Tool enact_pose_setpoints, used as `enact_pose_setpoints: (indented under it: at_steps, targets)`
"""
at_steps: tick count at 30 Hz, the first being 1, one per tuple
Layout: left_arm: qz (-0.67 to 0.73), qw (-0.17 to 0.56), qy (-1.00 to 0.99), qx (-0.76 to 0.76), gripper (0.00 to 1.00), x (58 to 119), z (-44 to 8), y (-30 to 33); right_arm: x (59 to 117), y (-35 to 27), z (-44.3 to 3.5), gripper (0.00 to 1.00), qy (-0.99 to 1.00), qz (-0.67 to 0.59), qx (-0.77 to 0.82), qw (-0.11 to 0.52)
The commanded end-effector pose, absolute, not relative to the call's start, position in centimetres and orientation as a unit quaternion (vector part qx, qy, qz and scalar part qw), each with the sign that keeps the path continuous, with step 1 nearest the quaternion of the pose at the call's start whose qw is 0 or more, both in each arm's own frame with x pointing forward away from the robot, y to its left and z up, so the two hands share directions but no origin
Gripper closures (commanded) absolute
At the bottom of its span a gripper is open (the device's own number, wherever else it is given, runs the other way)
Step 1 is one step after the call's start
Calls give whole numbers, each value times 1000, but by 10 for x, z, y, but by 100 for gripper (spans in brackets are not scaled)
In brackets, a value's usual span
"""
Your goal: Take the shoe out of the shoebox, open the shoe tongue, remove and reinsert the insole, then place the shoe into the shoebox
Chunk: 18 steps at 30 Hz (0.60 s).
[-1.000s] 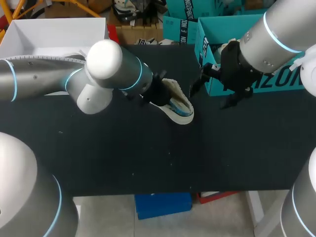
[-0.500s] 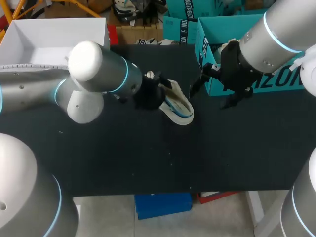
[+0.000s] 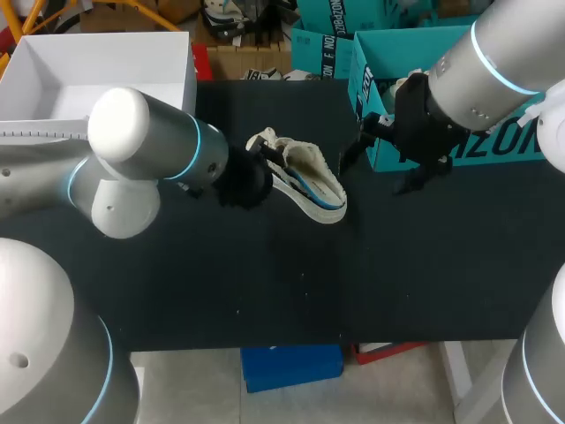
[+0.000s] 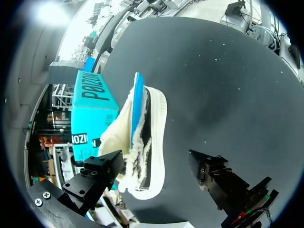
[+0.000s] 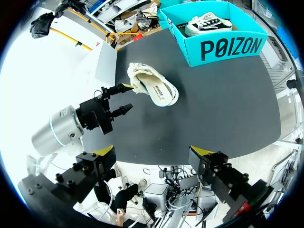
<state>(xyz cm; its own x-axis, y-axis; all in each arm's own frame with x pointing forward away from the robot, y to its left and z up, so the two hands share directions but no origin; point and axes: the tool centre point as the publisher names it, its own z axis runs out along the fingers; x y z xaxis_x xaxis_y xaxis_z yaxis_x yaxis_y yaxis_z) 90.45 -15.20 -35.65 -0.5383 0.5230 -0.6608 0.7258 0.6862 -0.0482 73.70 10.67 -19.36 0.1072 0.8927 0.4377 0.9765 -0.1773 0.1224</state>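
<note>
Since a second ago the left arm [image 3: 141,150] has drawn back toward the frame's left, uncovering the cream fabric sneaker with blue trim [image 3: 309,181]. A white open cardboard box [image 3: 53,66] stands in the upper left. The left gripper [image 5: 128,97] has its jaws apart, one tip just beside the sneaker's end. The sneaker stands upright at centre on the black table [image 3: 265,283]. Right of it, the right gripper [image 5: 152,152] hangs with jaws wide apart beside the teal cardboard shoebox [image 3: 459,150] in the upper right.

cream shoe [image 3: 305,177], blue insole [image 4: 137,109], teal shoebox [image 5: 228,47]
</note>
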Motion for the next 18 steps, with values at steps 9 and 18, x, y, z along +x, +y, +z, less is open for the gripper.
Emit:
enact_pose_setpoints:
  at_steps: [9, 18]
  targets:
    - [-169, 321, 860, 360, 22, 927, -369, -176, 737, 108, -194, 0, -633, -211, -738, 98]
    - [-150, 319, 855, 381, 100, 934, -372, -189, 737, 108, -194, 0, -633, -211, -738, 98]
